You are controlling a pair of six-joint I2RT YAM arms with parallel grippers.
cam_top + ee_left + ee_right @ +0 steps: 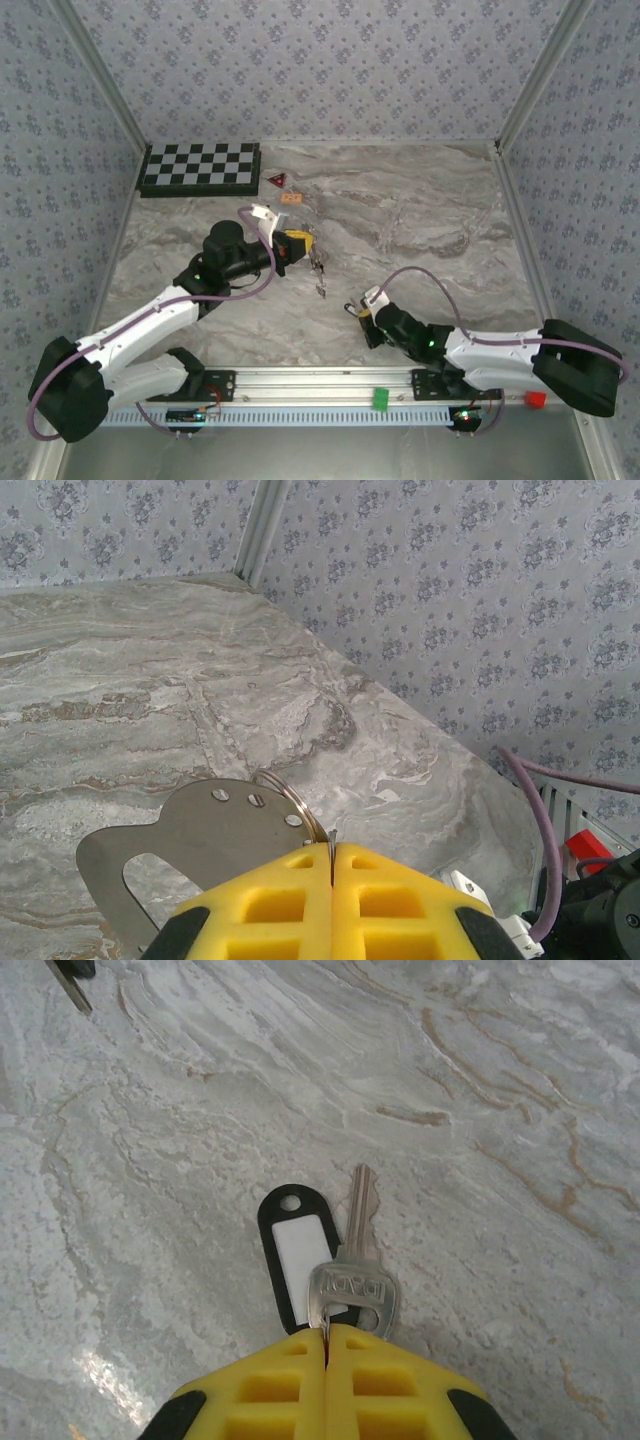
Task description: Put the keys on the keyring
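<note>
My left gripper (pixel 332 848) is shut on the silver split keyring (pixel 292 802), which lies against a flat steel plate (pixel 190 835) well above the table. In the top view this gripper (pixel 300 245) is left of centre. My right gripper (pixel 327 1332) is shut on the head of a silver key (pixel 358 1260), its blade pointing away. A black tag (pixel 294 1250) with a white label lies under the key head. In the top view the right gripper (pixel 362 312) is low over the table, front of centre. Another key (pixel 68 980) with a dark head lies further off.
Small keys (pixel 320 268) can be seen between the two grippers. A red triangle (pixel 276 181) and an orange piece (pixel 292 199) sit near a checkerboard (pixel 200 167) at the back left. Patterned walls enclose the marble table (pixel 420 210). A green block (pixel 380 398) sits on the front rail.
</note>
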